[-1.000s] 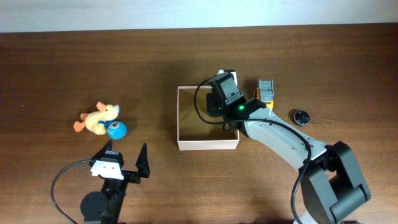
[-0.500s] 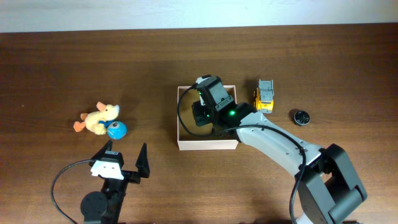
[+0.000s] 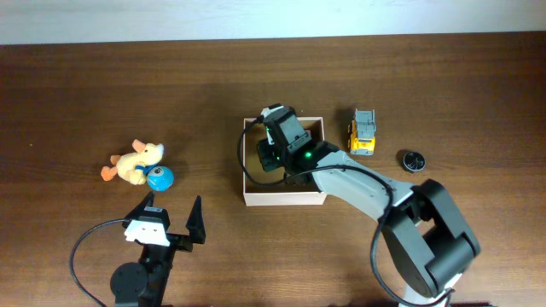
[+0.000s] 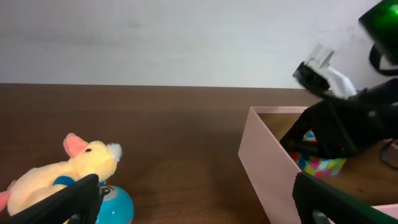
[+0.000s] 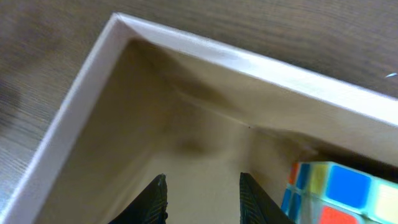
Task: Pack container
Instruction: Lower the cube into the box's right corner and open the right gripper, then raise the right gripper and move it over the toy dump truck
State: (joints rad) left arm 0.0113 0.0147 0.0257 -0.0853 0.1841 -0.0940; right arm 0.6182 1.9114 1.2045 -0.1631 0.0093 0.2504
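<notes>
right gripper empty inside the container, cube lying beside it: lift out clean

find the right gripper low inside the container, fingers spread, nothing between them but bare brown floor. place the multicoloured cube just outside one finger, lying on the box floor, not gripped; cannot tell whether touching that finger. place the box corner ahead of the fingertips, with one thin white wall close along the other finger's side.

from overhead, put the yellow toy truck and a small black round piece behind this gripper, back toward its arm and outside the box.

find the left gripper spread wide and empty, well apart from the box. plush duck and blue ball ahead of its fingertips, touching each other.

judge the step in hand: getting the right gripper out of the box with the cube in place; most toys not yet packed.

to do it well:
- raise straight up first; hold off any sideways travel until the fingertips are above the rim.
- keep the fingers apart and steer away from the cube side, so as not to nudge or tip it.
- mind the near wall; probably light enough to be dragged by a catching finger.
- take the truck next with this arm, as nearest behind it.
</notes>
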